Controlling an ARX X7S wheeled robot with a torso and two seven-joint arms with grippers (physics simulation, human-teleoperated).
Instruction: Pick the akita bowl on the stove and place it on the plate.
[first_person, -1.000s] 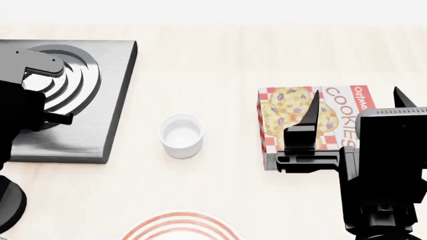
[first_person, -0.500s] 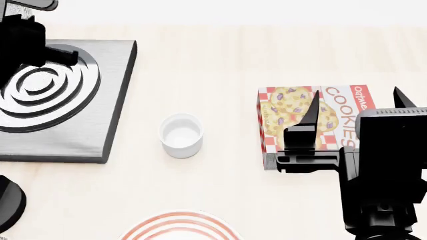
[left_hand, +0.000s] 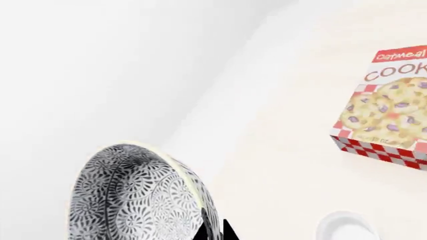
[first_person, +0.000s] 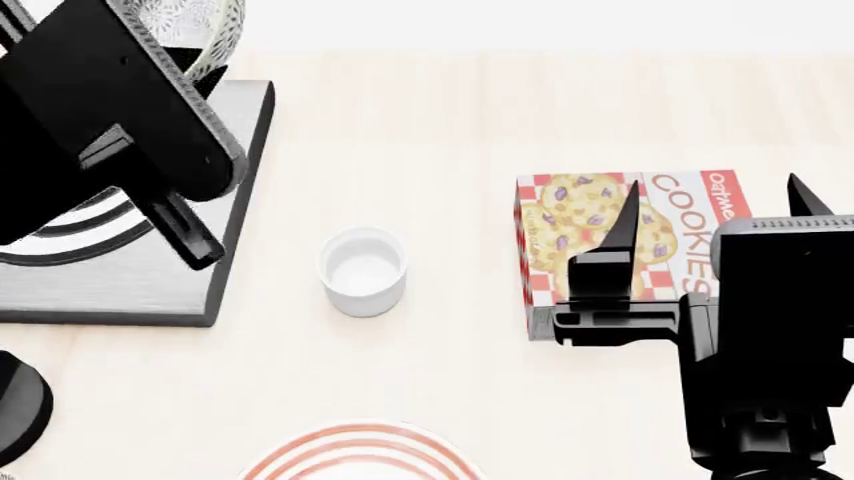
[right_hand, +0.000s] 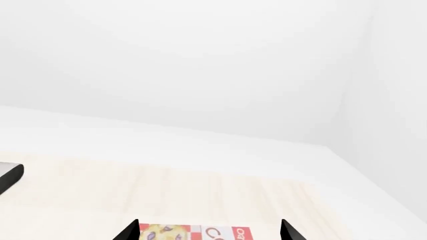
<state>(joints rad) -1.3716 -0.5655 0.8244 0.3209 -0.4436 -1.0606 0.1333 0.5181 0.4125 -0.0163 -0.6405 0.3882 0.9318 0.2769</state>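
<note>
The left gripper (left_hand: 215, 231) is clamping the rim of the akita bowl (left_hand: 137, 197), its two dark fingertips pinched together at the bowl's edge in the left wrist view. In the head view the bowl (first_person: 200, 25) is riding high in the air, above the far edge of the stove (first_person: 147, 270), tipped and mostly hidden behind the black left arm, only its meshed side and pale rim showing.

The stove is sitting on the pale wooden table (first_person: 441, 120) with its burner rings partly covered by the arm. Just beside the stove's right edge a small white cup (first_person: 362, 271) is standing upright. Well to the right of the stove, past the cup, an oatmeal cookies box (first_person: 627, 235) is lying flat. The plate (first_person: 360, 455), red-ringed, is lying nearer the robot than the stove, cut by the frame edge.

The right gripper (first_person: 707, 215) is hanging over the cookies box with its fingers spread wide and holding nothing.
</note>
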